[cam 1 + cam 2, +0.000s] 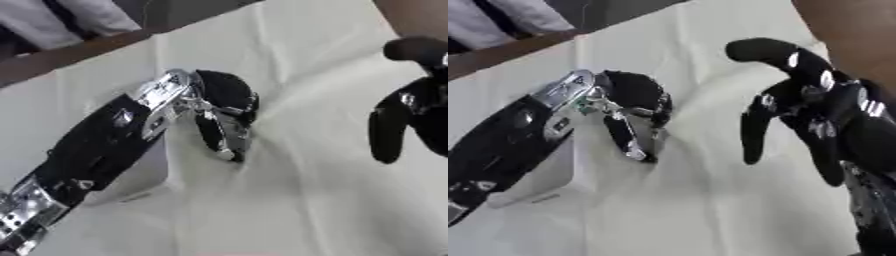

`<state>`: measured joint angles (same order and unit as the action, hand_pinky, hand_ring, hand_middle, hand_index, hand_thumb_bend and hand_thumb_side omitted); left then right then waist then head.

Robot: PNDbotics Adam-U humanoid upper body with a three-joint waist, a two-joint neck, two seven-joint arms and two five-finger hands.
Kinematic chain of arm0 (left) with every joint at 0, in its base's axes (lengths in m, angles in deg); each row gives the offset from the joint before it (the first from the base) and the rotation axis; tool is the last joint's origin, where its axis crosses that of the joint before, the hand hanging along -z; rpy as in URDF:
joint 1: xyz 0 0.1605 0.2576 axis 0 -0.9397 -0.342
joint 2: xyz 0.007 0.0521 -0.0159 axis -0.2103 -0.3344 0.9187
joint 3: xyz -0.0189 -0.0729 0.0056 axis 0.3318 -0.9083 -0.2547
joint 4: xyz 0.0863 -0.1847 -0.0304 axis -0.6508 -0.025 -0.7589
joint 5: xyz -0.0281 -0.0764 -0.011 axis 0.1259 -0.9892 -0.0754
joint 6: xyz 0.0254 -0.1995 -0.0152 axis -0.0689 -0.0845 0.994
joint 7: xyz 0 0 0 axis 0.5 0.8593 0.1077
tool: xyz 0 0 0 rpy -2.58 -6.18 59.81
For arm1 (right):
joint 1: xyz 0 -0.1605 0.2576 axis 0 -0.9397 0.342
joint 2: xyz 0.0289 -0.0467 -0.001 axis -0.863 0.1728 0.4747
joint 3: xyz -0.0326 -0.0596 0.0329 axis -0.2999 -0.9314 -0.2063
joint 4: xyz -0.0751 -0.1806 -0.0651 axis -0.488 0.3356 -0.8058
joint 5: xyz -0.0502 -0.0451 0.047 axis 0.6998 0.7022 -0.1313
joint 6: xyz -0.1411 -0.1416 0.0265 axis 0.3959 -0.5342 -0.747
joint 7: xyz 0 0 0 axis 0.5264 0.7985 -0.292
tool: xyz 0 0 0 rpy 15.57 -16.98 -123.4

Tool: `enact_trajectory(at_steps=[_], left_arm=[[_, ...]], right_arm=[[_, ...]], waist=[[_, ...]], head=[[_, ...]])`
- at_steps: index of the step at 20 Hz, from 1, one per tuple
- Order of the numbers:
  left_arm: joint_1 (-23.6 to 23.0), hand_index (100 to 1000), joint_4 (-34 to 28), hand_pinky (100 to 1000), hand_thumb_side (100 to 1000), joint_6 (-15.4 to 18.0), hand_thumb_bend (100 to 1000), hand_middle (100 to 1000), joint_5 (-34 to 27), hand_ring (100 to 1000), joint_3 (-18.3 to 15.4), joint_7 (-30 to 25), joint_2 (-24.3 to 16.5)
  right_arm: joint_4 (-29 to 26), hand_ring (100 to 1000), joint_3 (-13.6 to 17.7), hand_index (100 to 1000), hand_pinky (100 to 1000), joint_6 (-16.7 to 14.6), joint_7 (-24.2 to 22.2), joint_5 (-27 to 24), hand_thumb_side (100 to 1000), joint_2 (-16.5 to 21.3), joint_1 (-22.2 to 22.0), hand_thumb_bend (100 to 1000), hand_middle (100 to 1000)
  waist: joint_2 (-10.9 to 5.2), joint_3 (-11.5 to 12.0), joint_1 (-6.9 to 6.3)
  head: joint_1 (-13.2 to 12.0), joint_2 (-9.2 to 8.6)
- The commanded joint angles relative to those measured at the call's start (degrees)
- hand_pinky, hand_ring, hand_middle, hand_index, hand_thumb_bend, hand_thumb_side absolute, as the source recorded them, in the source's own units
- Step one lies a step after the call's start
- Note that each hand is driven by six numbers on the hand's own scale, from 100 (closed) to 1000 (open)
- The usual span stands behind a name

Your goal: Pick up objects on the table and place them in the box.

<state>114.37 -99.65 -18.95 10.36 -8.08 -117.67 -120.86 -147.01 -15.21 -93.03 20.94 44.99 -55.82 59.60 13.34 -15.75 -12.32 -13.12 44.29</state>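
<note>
While left hand (223, 117) curls fingertips-down onto the white cloth (315, 200), a small greyish object between its fingers, right hand (798, 105) hangs released at right. A pale flat-sided object shows only partly beneath the left forearm, so handling and hold point can't be judged.

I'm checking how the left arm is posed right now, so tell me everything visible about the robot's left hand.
The robot's black and silver left hand comes in from the lower left on a black forearm with a silver wrist joint. The hand bends down at the wrist, its fingers pointing down and slightly curled, their tips at or just above the creased white cloth covering the table. A small greyish object shows between the fingers. A pale flat-sided object lies partly hidden beneath the forearm.
</note>
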Motion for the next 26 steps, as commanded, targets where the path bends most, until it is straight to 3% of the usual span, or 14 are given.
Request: enact_trajectory(at_steps=[1, 6, 16, 20, 26], left_arm=[[-0.53, 214, -0.79, 100, 100, 4.81, 100, 115, 1.22, 100, -0.40, -0.04, -1.79], [-0.74, 202, -1.14, 100, 100, 3.70, 100, 100, 1.72, 100, -0.39, 9.68, -2.10], [-0.96, 205, -1.47, 100, 100, 3.17, 137, 100, 3.96, 100, -2.40, 15.37, -3.42], [-1.43, 201, -4.80, 100, 100, 1.77, 189, 100, 3.37, 100, -5.27, 17.93, -5.16], [-4.16, 195, -14.71, 100, 100, -2.55, 277, 100, 3.44, 100, -12.17, 23.01, -8.34]], right_arm=[[-0.78, 483, 0.28, 213, 385, -2.00, -2.12, -0.01, 886, 0.41, 0.52, 100, 971], [-0.78, 483, 0.32, 218, 386, -1.84, -2.15, -0.08, 887, 0.17, 0.34, 100, 968], [-0.75, 483, 0.48, 229, 386, -1.39, -1.92, 0.00, 887, -0.27, -0.45, 100, 964], [-0.71, 482, 0.61, 236, 386, -1.33, -1.75, 0.08, 887, -0.43, -0.73, 100, 961], [-0.60, 482, 0.88, 242, 386, -1.33, -1.40, 0.25, 886, -0.61, -1.16, 100, 959]], waist=[[-0.68, 0.15, 0.67], [-0.97, 0.14, 0.75], [-1.79, 0.82, 0.95], [-2.08, 1.31, 1.12], [-2.41, 2.35, 1.42]], head=[[0.18, -0.17], [0.17, -0.17], [0.39, -0.17], [0.76, -0.17], [1.53, -0.17]])
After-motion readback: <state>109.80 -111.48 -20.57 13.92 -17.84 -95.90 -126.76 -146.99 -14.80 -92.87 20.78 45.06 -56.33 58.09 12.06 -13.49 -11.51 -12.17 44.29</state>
